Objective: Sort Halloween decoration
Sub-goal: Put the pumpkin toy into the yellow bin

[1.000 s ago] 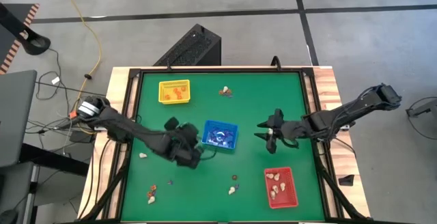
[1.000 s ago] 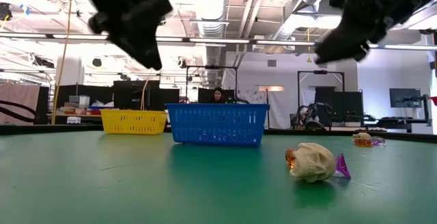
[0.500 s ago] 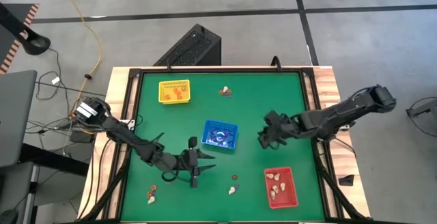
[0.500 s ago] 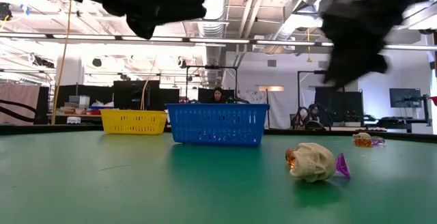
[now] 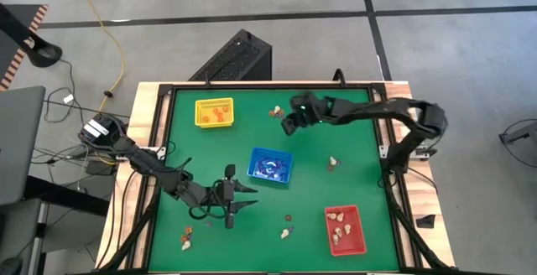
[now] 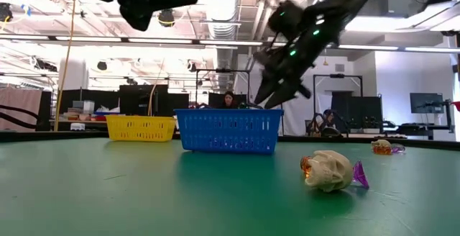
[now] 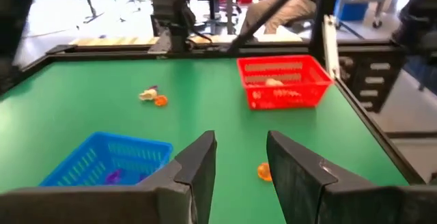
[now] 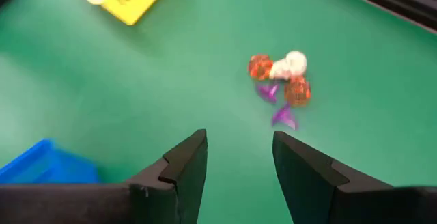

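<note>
From above, the green table point(image 5: 352, 132) carries three mesh trays: a yellow tray point(image 5: 214, 112) at the far left, a blue tray point(image 5: 270, 165) in the middle, a red tray point(image 5: 345, 230) near the front right. The low view flattens this to the yellow and blue trays in a row, with a lumpy cream trinket point(image 6: 329, 170) up close, an orange bead and a purple sliver beside it. The right wrist view alone resolves the far cluster point(image 8: 281, 80): one round cream piece, two glossy orange ones, two purple shards, touching or nearly so. The right gripper point(image 5: 287, 124) hovers just beside that cluster, its flat dark fingers point(image 8: 184, 166) apart and holding nothing. The left gripper point(image 5: 249, 199) hangs in front of the blue tray, fingers point(image 7: 198, 173) likewise apart and bare; its wrist view shows cream pieces inside the red tray and a lone orange trinket point(image 7: 263, 172) on the felt.
</note>
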Tool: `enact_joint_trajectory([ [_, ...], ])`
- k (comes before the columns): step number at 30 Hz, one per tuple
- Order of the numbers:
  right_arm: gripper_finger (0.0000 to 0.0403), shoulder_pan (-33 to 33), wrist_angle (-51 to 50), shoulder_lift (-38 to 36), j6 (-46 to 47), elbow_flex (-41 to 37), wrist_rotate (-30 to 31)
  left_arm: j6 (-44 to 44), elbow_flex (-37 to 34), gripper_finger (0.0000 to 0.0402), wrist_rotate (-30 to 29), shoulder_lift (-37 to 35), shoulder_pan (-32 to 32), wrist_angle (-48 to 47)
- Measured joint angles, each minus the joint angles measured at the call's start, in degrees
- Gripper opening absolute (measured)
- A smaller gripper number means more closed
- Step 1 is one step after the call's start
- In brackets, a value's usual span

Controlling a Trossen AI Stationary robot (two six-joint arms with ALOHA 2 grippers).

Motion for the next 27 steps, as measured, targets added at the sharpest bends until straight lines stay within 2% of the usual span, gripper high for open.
enact_joint_trajectory([
  [6,0.02,-3.08,-5.15,11.58,-3.02,10.58,0.72,0.25,0.01,0.0121,0.0,-0.02,0.1,-1.45],
  [12,0.02,-5.21,-11.74,17.99,-4.51,19.33,1.52,0.02,0.0,0.0121,0.02,0.02,0.09,-4.33],
  [18,0.02,-5.48,-14.84,22.69,-5.47,22.66,2.71,0.01,0.01,0.0121,-0.04,0.02,0.09,-5.45],
  [23,0.02,-5.53,-15.12,22.66,-6.28,22.35,6.01,0.01,0.01,0.0121,-0.16,0.02,0.2,-6.17],
  [27,0.02,-5.6,-16.03,22.6,-6.34,22.24,6.12,-0.54,0.01,0.0121,-0.11,0.02,0.63,-6.71],
])
